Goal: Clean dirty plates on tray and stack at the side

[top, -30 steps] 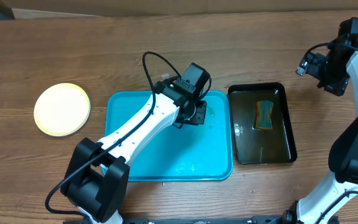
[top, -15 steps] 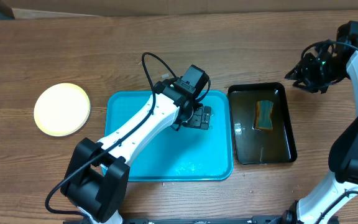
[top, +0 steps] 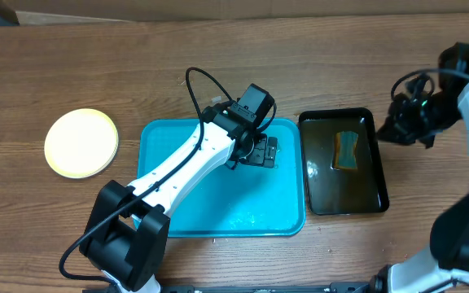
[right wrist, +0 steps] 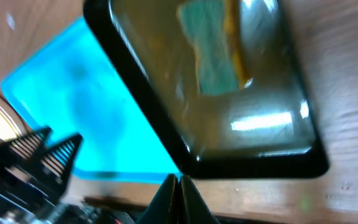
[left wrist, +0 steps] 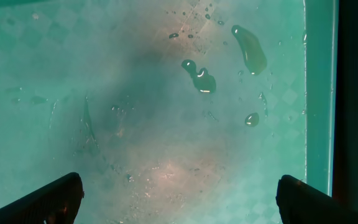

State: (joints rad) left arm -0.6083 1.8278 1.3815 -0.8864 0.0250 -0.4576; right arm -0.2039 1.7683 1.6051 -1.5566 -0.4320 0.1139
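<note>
Since the earlier frame, the right gripper (right wrist: 178,185) had been swung nearer and leftward, from the far right corner of the table (top: 96,57) to just beside the right rim of the black tray (top: 340,113), and its jaws had been brought fully together on nothing. Over the same second the left gripper (top: 265,152) had been kept low over the far right part of the blue tray (top: 186,195), and its jaws had been spread wide; nothing was held between them, and only water drops (left wrist: 248,48) were seen on the wet floor below.

No plate was seen on the blue tray. One pale yellow plate (top: 81,143) was found on the bare wood left of the tray, well apart from both grippers. Whether others were stacked beneath it could not be told from above, though layered rims were perhaps hinted at in the blurred right wrist view.

That plate lay to the left of the left jaws, across the whole width of the tray, and the left arm was much the nearer to it. The sponge (top: 347,150) lay in the black tray, left of the closed right jaws, with its long axis running far to near. The task was still under way.
</note>
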